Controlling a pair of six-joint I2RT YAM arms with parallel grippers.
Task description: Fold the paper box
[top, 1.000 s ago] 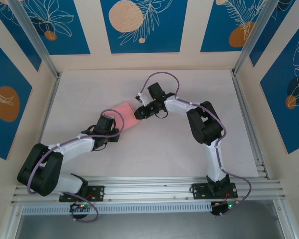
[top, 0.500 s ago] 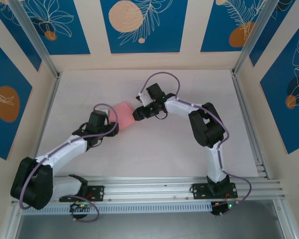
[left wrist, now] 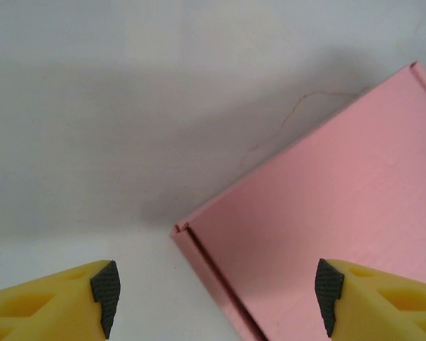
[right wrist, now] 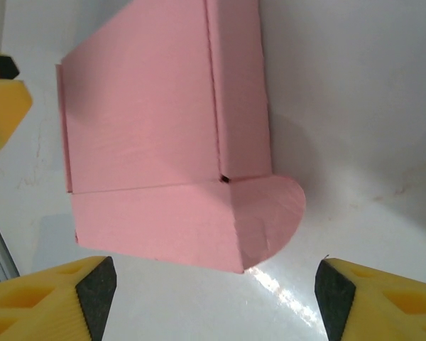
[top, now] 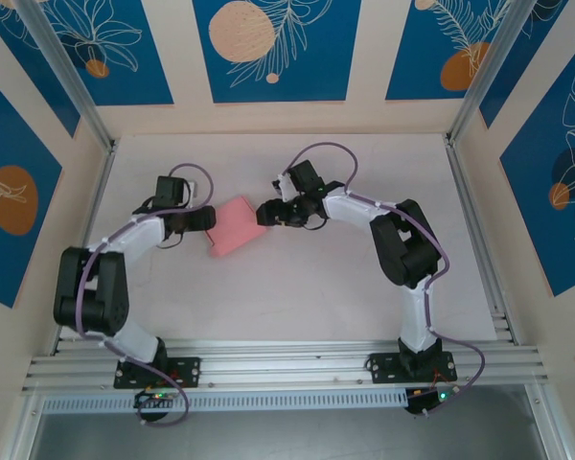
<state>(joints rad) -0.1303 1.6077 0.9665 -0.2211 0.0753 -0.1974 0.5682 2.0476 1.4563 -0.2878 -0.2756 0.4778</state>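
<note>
A white table (top: 364, 287) stands inside cream walls (top: 364, 115) hung with blue panels (top: 307, 67) of leaf outlines and orange discs, and an aluminium rail (top: 297, 359) runs along its near edge. From the rail's left end the left arm (top: 86, 297) rises along the table's left edge and turns inward, so the left gripper (top: 207, 218) points rightward, just beside the left side of the paper box (top: 235, 226), a small closed rectangular box of plain pink thin card. Its yellow fingers with dark pads (left wrist: 105, 288) stand wide apart and hold nothing; a corner of the box lies on the table ahead of them. The box rests flat about midway between the far and near edges, nearer the left edge than the right, with one rounded flap (right wrist: 270, 213) sticking out at a corner. Just beside its right side the right gripper (top: 265, 213) faces left, its pincer likewise spread wide and empty, the box lying beyond its fingertips. The right arm (top: 402, 249) arches back to the rail's right end
</note>
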